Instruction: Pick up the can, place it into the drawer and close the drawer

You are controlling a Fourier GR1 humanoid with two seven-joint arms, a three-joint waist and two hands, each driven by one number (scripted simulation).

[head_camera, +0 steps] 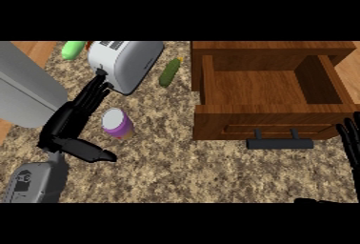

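- Standing upright toward the left of the speckled stone desk (183, 167), the can (117, 123) is a short cylinder with a white lid and a tan band at its base; it looks light, rigid and smooth, so likely a little slippery.
- Its curved side wall seems the best place to hold, thumb against fingers, below the lid.
- The left robot hand (70, 128) sits just left of the can, fingers straight and spread, thumb jutting below it, nothing held.
- Behind it stand a glossy white toaster (126, 62) and a green cucumber (169, 72).
- The wooden drawer (267, 124) lies open at the desk's right, with a dark bar handle (280, 143).
- The right robot hand (350, 143) rests at the right edge, fingers up and apart.
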